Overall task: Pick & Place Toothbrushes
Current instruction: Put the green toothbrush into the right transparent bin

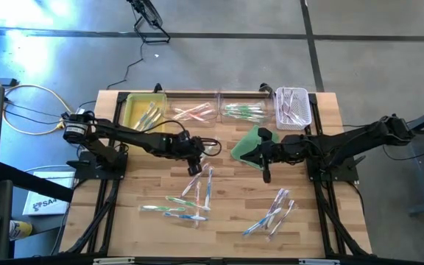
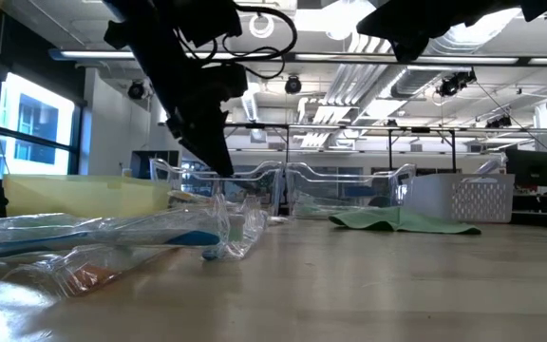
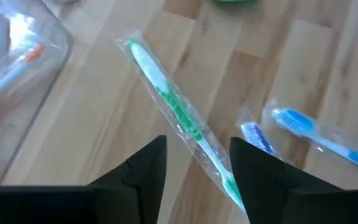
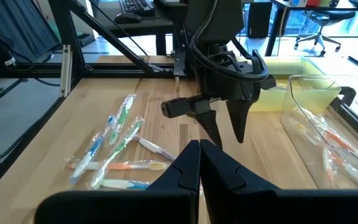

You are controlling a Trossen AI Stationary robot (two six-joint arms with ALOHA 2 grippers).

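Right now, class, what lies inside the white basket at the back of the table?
The white basket holds several wrapped toothbrushes with pinkish-purple parts, seen from above. How many there are, and whether anything lies under them, cannot be made out.

Grey concrete floor, bright windows at one side, ceiling pipes and lamps, office chair

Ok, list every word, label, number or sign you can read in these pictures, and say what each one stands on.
"SA": the only letters that can be made out, on the white sheet lying on the floor left of the table; the rest of that print is too small to read.
Toothbrushes: any print on the clear wrappers is too blurred to read.
White basket: no lettering shows.
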